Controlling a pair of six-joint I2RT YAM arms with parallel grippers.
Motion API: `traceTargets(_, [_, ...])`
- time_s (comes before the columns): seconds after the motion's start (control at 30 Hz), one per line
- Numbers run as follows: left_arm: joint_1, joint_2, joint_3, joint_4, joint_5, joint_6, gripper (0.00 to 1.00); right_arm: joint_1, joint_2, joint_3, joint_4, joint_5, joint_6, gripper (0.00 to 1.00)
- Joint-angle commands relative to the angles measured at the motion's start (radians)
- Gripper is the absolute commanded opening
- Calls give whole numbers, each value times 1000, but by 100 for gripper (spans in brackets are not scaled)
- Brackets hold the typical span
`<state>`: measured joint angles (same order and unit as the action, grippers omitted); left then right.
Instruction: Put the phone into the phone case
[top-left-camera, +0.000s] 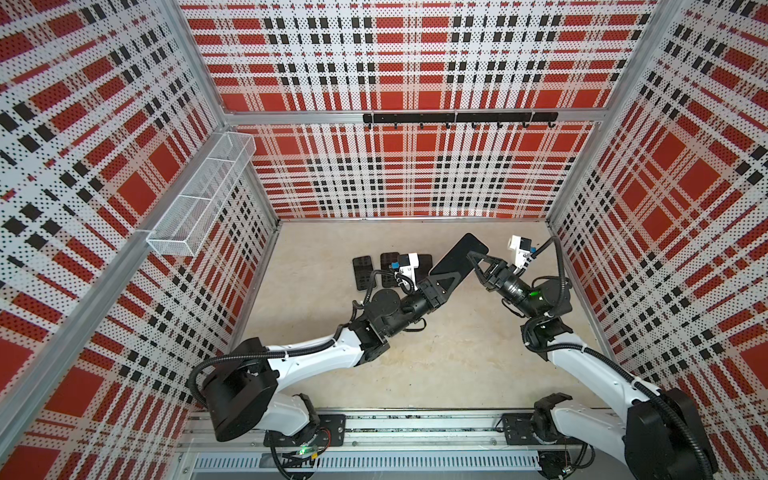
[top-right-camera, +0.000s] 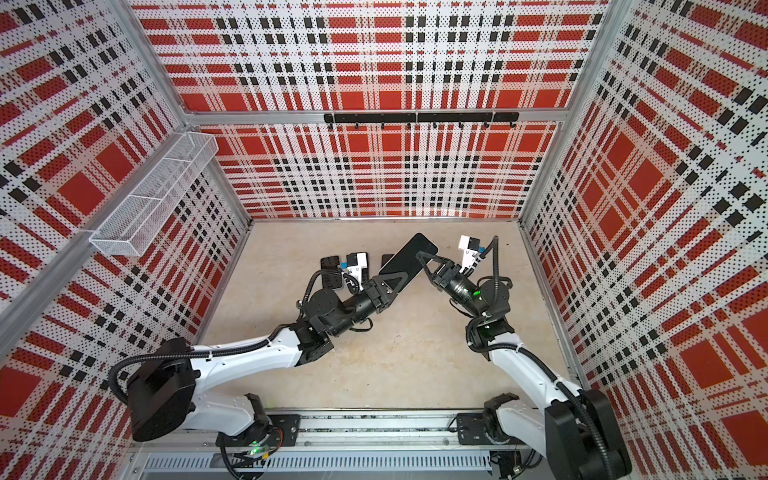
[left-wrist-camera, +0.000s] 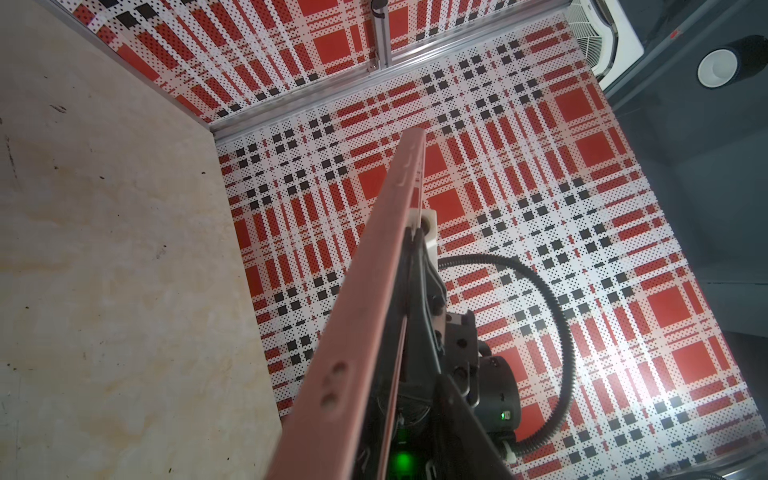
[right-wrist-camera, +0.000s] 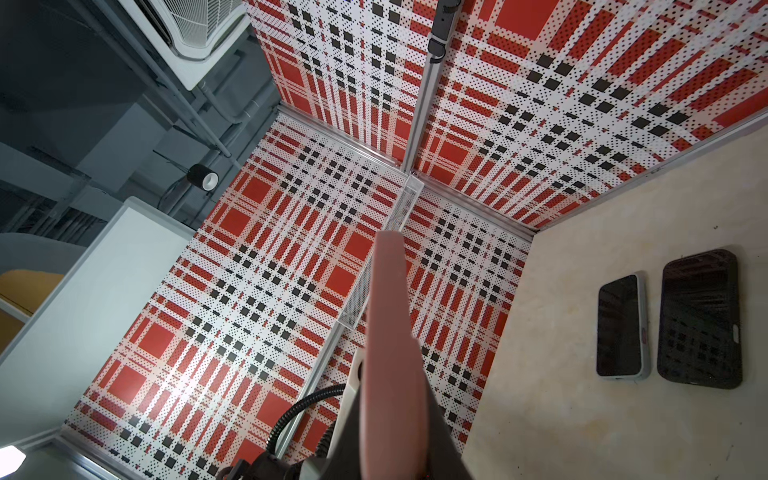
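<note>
Beige counter (top-left-camera: 436, 374) walled in red plaid pegboard (top-left-camera: 415, 174); a basket (top-left-camera: 199, 195) hangs far left of the phone (top-left-camera: 455, 255), and spare phones (top-left-camera: 363, 272) lie flat just left of it. The phone hangs tilted above the counter, a pink case (left-wrist-camera: 374, 270) edging it. The left gripper (top-left-camera: 461, 272) meets its near end, grip unclear; the right gripper (top-left-camera: 473, 255) pinches its right edge

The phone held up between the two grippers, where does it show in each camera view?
In both top views: the phone is a black slab, raised and tilted, just right of centre.
Left wrist: its pinkish edge runs diagonally up from the bottom middle.
Right wrist: it shows edge-on, rising from the bottom centre.
Shared landmark: the beige tabletop appears in all four.
</note>
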<state>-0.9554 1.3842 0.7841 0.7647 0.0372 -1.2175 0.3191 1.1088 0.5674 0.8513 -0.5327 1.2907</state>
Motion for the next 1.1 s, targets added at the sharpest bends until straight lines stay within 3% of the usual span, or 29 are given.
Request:
traceTargets(0.0, [3,-103,30,-69,-29,76,49,-20,-28,87,-170,-42,-146,0])
traceTargets(0.03, [6,-139,23,-130,-50,106,54,-27,-36,126,-275,-58,-199,0])
traceTargets(0.23, [15,-361,20,-598,-208,322,58,-60,57,448,-914,-157,-560,0])
traceTargets(0.5, [105,-588,-19,-1005,-292,438,60,-163,301,700,-1221,-276,-784,0])
traceTargets(0.73, [224,-637,-51,-1071,-199,443,61,-213,595,964,-1565,-310,-1074,0])
traceTargets(1.07, [241,-539,-37,-1051,-146,449,61,-218,920,1283,-1737,-162,-1081,0])
